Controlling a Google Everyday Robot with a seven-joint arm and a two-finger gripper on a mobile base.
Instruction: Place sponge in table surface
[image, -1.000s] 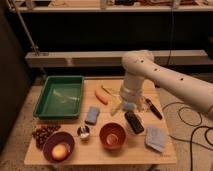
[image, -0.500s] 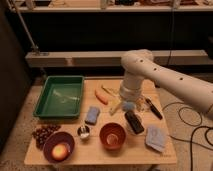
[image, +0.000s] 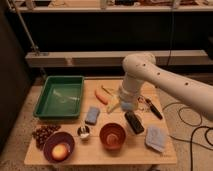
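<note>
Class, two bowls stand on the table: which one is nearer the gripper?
The orange bowl by the black block, not the purple bowl holding fruit; the gripper hangs just behind that block.

The gripper hangs high over the table surface, toward its back. Left of it and slightly forward lies the sponge, with the tray farther left. Just before it lies the block, a bowl front-left of that, the cloth front-right
</note>
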